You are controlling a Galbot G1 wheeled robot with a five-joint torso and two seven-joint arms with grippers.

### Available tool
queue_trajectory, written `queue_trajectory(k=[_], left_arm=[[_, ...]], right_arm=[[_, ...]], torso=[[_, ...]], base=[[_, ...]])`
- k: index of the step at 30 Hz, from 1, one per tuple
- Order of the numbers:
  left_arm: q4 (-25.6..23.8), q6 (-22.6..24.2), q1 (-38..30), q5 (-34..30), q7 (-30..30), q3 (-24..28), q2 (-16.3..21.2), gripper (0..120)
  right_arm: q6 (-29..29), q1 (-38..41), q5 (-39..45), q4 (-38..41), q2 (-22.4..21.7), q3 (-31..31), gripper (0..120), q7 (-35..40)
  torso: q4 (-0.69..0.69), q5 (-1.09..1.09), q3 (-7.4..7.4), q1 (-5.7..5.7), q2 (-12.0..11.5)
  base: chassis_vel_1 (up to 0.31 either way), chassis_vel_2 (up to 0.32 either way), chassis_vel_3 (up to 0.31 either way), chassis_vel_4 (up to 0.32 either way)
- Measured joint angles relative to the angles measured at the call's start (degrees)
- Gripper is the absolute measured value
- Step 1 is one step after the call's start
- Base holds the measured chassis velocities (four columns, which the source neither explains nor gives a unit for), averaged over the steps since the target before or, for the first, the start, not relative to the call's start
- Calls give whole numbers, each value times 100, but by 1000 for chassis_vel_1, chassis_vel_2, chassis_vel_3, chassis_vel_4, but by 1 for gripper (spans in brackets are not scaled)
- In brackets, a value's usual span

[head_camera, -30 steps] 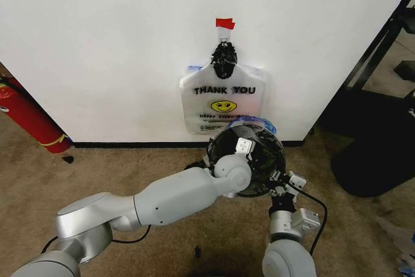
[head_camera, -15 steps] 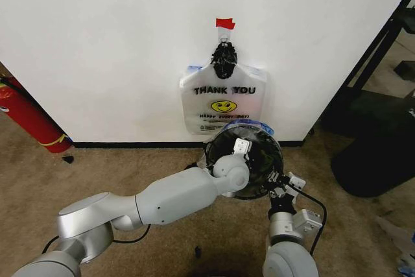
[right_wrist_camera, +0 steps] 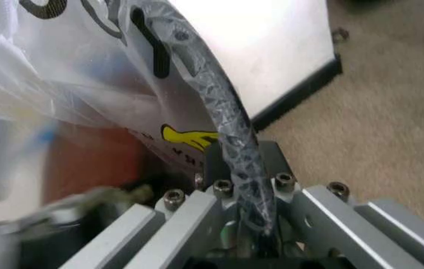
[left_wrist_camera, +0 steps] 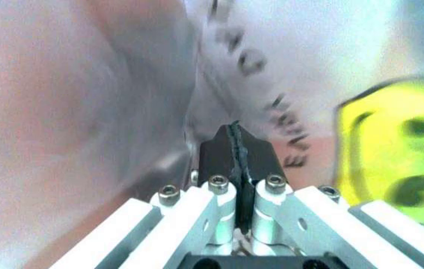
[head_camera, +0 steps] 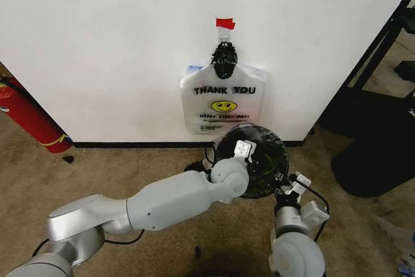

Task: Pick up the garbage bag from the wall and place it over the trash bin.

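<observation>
My left gripper (left_wrist_camera: 236,147) reaches far across into the trash bin (head_camera: 266,135), jaws pinched on the garbage bag (left_wrist_camera: 287,61). My right gripper (right_wrist_camera: 243,162) clamps the bag's edge by the bin's rim. The bundle (head_camera: 224,98) reads "THANK YOU".

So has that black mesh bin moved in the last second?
Yes. The trash bin has shifted slightly right, judged against the bundle of bags hanging on the wall.
</observation>
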Motion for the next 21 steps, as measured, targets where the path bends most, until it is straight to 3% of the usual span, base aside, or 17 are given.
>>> queue_trajectory(k=[7, 11, 21], left_arm=[[-539, 18, 0, -39, -72, -140, 83, 0], [-607, -68, 40, 10, -72, -202, 90, 0], [145, -415, 141, 286, 42, -252, -318, 0]], right_arm=[[-93, 173, 494, -118, -30, 302, 0, 70], [-167, 220, 890, -72, -28, 401, 0, 188], [-220, 144, 1505, 54, 43, 488, 0, 237]], torso=[[0, 0, 0, 0, 0], [1, 0, 0, 0, 0], [1, 0, 0, 0, 0]], base=[[0, 0, 0, 0], [0, 0, 0, 0], [0, 0, 0, 0]])
